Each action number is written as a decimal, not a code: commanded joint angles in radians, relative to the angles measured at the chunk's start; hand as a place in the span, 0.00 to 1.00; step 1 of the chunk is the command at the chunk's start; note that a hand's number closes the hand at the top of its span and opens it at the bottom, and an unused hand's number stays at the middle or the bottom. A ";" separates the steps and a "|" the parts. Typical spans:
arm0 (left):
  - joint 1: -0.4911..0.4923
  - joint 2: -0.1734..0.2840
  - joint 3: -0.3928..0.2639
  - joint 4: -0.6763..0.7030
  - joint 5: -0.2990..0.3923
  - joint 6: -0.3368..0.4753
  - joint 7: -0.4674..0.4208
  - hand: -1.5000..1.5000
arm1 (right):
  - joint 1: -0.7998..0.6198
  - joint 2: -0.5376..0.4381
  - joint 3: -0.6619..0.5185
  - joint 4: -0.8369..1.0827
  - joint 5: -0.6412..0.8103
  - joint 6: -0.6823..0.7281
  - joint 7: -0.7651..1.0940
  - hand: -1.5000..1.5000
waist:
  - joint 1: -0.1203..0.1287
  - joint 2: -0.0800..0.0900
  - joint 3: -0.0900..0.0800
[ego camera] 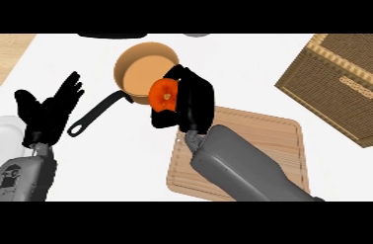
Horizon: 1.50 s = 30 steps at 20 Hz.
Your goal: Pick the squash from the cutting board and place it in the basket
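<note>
I have the squash [165,94] in my right hand [191,101]: fingers and thumb are curled round it, and only its orange-red face shows between them. It is off the board [266,139] now, held up past the board's far-left corner and over the near rim of the pan [146,70], so as I judge it the pick is done.

What is left is the carry and the drop. The basket [331,85] sits beyond the board's far-right corner, well apart from the squash, and my hand is on the wrong side of the board for it. I reckon I have to swing the arm back across the board toward the basket, get over its opening, then let the fingers go. From here I see mostly the basket's woven side and banded rim, and I cannot tell how its opening lies.

My left hand [47,112] rests well off to the board's left, beyond the pan's handle, fingers straight and spread, holding nothing.
</note>
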State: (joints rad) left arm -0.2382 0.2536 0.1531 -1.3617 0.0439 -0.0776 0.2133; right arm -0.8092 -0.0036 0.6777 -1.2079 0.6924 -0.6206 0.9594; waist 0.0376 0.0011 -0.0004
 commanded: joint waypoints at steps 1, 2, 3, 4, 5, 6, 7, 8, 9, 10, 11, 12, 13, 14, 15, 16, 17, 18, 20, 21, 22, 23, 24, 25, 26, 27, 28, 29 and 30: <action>0.023 0.007 0.027 0.028 0.011 -0.006 -0.041 0.50 | -0.133 0.003 0.000 -0.007 0.116 -0.082 0.191 1.00 | -0.021 -0.005 -0.001; 0.033 0.001 0.010 0.000 0.004 -0.005 -0.015 0.50 | -0.159 0.003 0.006 -0.029 0.139 -0.072 0.256 1.00 | -0.021 -0.008 -0.001; 0.019 0.009 0.023 0.015 0.011 -0.007 -0.017 0.50 | -0.174 0.003 0.021 -0.079 0.175 -0.038 0.332 1.00 | -0.031 -0.011 -0.001; 0.000 -0.004 -0.005 -0.073 0.001 0.023 0.080 0.50 | -0.213 0.003 -0.056 -0.012 0.174 -0.024 0.294 1.00 | -0.022 -0.011 0.000; 0.014 0.000 0.016 -0.014 0.011 0.005 0.015 0.50 | -0.189 0.003 -0.059 -0.048 0.217 -0.014 0.310 1.00 | -0.037 -0.009 0.000; 0.025 0.004 0.006 -0.022 0.000 0.004 0.025 0.50 | -0.280 0.003 -0.129 -0.019 0.210 0.078 0.327 1.00 | -0.034 -0.010 -0.001; -0.004 -0.006 0.009 -0.018 -0.009 0.036 0.049 0.50 | -0.243 0.003 -0.103 -0.055 0.252 0.051 0.357 1.00 | -0.042 -0.010 0.000; 0.010 0.026 0.038 0.014 0.016 -0.011 -0.012 0.50 | -0.263 0.003 -0.146 0.022 0.253 0.036 0.320 1.00 | -0.033 -0.004 -0.001; 0.027 0.005 0.014 -0.012 -0.011 0.016 0.003 0.50 | -0.256 0.003 -0.168 -0.055 0.277 0.133 0.355 1.00 | -0.048 -0.010 0.000; 0.011 0.008 0.013 -0.023 -0.015 0.028 0.036 0.50 | -0.307 0.003 -0.208 -0.019 0.284 0.156 0.343 1.00 | -0.042 -0.008 0.000; 0.037 0.018 0.035 -0.038 0.021 -0.003 0.020 0.50 | -0.281 -0.016 -0.213 -0.062 0.275 0.203 0.339 1.00 | -0.042 -0.009 0.000; 0.023 -0.014 0.005 -0.038 -0.023 0.046 0.022 0.50 | -0.334 -0.035 -0.259 -0.029 0.278 0.215 0.330 1.00 | -0.042 -0.007 0.000; 0.013 0.020 0.028 -0.028 -0.005 0.015 0.014 0.50 | -0.344 0.003 -0.264 0.017 0.308 0.191 0.339 1.00 | -0.036 -0.005 0.000; 0.045 0.018 0.026 -0.021 0.015 -0.020 -0.006 0.50 | -0.351 -0.033 -0.289 -0.014 0.319 0.214 0.333 1.00 | -0.039 -0.006 0.000; 0.048 -0.008 0.006 -0.042 -0.009 0.014 0.001 0.50 | -0.389 -0.026 -0.319 0.007 0.317 0.236 0.341 1.00 | -0.036 -0.006 0.000; 0.027 -0.029 -0.007 -0.014 -0.035 0.045 -0.011 0.50 | -0.326 -0.028 -0.320 0.042 0.333 0.164 0.289 1.00 | -0.038 -0.002 0.000; 0.011 0.033 0.038 -0.011 0.011 -0.012 0.018 0.50 | -0.376 -0.070 -0.365 0.040 0.312 0.215 0.264 1.00 | -0.036 -0.003 0.000; 0.011 -0.028 -0.006 -0.022 -0.025 0.040 0.012 0.50 | -0.471 -0.053 -0.409 0.123 0.313 0.222 0.275 1.00 | -0.027 0.000 -0.001; -0.007 0.030 0.040 -0.014 0.008 0.000 0.025 0.50 | -0.478 -0.072 -0.432 0.111 0.344 0.235 0.291 1.00 | -0.033 -0.002 -0.001; 0.037 -0.028 -0.011 -0.026 -0.021 0.020 -0.005 0.50 | -0.471 -0.130 -0.475 0.127 0.312 0.230 0.229 1.00 | -0.032 -0.001 0.000; 0.036 -0.007 -0.008 -0.088 -0.010 0.012 0.049 0.50 | -0.490 -0.116 -0.476 0.148 0.342 0.247 0.267 1.00 | -0.027 -0.004 0.000; -0.001 0.011 0.028 -0.012 0.010 0.000 0.035 0.50 | -0.488 -0.126 -0.485 0.155 0.351 0.247 0.259 1.00 | -0.035 -0.001 0.000; 0.026 -0.017 0.007 -0.040 -0.014 0.028 0.006 0.50 | -0.472 -0.167 -0.506 0.216 0.341 0.231 0.194 1.00 | -0.028 0.001 0.000; 0.021 -0.004 0.024 -0.055 0.005 0.023 0.034 0.50 | -0.495 -0.199 -0.521 0.192 0.340 0.297 0.225 1.00 | -0.034 -0.004 0.000; 0.025 0.019 0.032 -0.062 0.011 0.000 0.029 0.50 | -0.495 -0.185 -0.499 0.223 0.390 0.287 0.243 1.00 | -0.030 -0.003 0.000; -0.003 -0.002 0.030 0.017 0.007 0.006 0.001 0.50 | -0.484 -0.208 -0.527 0.223 0.377 0.280 0.230 1.00 | -0.042 0.000 -0.001; 0.025 0.009 0.026 -0.024 0.010 -0.007 0.016 0.50 | -0.444 -0.240 -0.532 0.214 0.377 0.279 0.195 1.00 | -0.039 -0.002 0.000; 0.002 0.007 0.030 -0.039 0.004 0.021 0.054 0.50 | -0.448 -0.253 -0.533 0.241 0.390 0.296 0.187 1.00 | -0.038 -0.002 0.000; 0.004 0.024 0.049 -0.033 0.015 0.008 0.044 0.50 | -0.434 -0.248 -0.544 0.198 0.399 0.287 0.209 1.00 | -0.040 -0.004 0.000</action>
State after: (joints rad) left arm -0.2257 0.2608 0.1817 -1.3934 0.0493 -0.0673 0.2433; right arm -1.2560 -0.2097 0.1653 -1.0067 1.0633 -0.3864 1.0944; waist 0.0010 -0.0014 -0.0005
